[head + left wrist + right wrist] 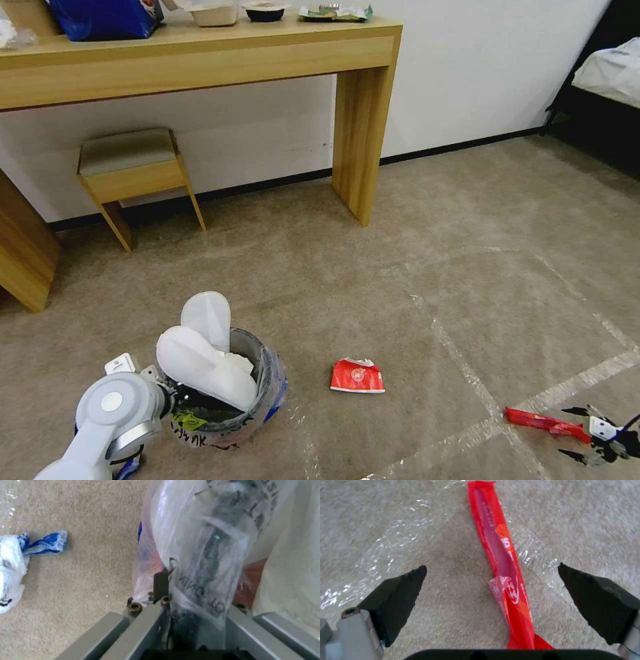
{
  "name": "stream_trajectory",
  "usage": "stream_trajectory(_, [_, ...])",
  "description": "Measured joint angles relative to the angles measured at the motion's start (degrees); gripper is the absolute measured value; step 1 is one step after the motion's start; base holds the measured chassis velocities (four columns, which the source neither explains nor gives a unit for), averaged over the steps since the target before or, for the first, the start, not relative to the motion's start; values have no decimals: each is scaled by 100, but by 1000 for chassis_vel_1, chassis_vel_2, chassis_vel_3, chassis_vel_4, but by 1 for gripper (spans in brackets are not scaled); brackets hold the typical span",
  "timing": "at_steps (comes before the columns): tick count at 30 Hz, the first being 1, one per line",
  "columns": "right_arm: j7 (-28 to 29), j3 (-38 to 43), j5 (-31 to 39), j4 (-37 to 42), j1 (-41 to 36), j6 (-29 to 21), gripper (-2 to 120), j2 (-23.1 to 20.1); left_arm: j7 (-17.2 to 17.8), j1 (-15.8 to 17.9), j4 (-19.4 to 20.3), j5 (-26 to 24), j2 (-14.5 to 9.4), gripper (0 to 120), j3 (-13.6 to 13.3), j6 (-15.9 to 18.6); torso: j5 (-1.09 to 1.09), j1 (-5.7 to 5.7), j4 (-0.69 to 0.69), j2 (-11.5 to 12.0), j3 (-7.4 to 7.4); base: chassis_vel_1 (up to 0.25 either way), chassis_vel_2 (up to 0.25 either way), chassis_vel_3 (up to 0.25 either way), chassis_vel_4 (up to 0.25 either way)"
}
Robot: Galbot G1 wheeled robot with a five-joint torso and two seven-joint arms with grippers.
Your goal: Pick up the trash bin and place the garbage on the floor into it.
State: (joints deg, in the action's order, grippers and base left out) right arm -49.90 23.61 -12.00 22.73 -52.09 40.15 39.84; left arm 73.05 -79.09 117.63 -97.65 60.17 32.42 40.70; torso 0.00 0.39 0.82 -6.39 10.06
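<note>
The trash bin (257, 400) stands on the floor (413, 280) at the lower left, lined with a clear bag, two white slipper soles (200, 357) sticking out of it. My left gripper (175, 400) is shut on its near rim; the left wrist view shows the bag-covered wall (213, 542) clamped in my left gripper (173, 585). A squashed red carton (357, 377) lies to the bin's right. A long red wrapper (543, 421) lies at the lower right, with my right gripper (565, 432) open at its near end. The wrapper (501, 555) lies between the spread fingers (400, 597), untouched.
A wooden desk (360, 133) and a stool (133, 167) stand against the far wall. A bed (613, 73) is at the far right. Whitish tape lines (467, 373) cross the carpet. A crumpled white and blue scrap (20, 555) lies beside the bin.
</note>
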Motion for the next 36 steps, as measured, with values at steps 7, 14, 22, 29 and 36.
stream_trajectory(7, [47,-17,665,-137,-27,-175,100,45,-23,-1,-15,37,9,0,-32,3,0,0,0,0,0,0,0,0,0])
stream_trajectory(14, [77,-13,1026,-214,-34,-311,100,161,-34,-10,-22,53,0,0,-37,4,0,0,-1,0,0,0,0,0,0])
stream_trajectory(22, [164,-4,1315,-340,-35,-470,100,325,-61,-19,-44,109,8,0,-75,5,0,0,0,0,0,0,0,0,0])
stream_trajectory(29, [232,0,1358,-408,-17,-559,100,466,-70,-12,-70,134,18,0,-100,6,0,0,0,0,0,0,0,0,0])
stream_trajectory(36, [287,1,1458,-448,-8,-622,100,550,-73,6,-100,137,16,0,-125,6,0,0,0,0,0,0,0,0,0])
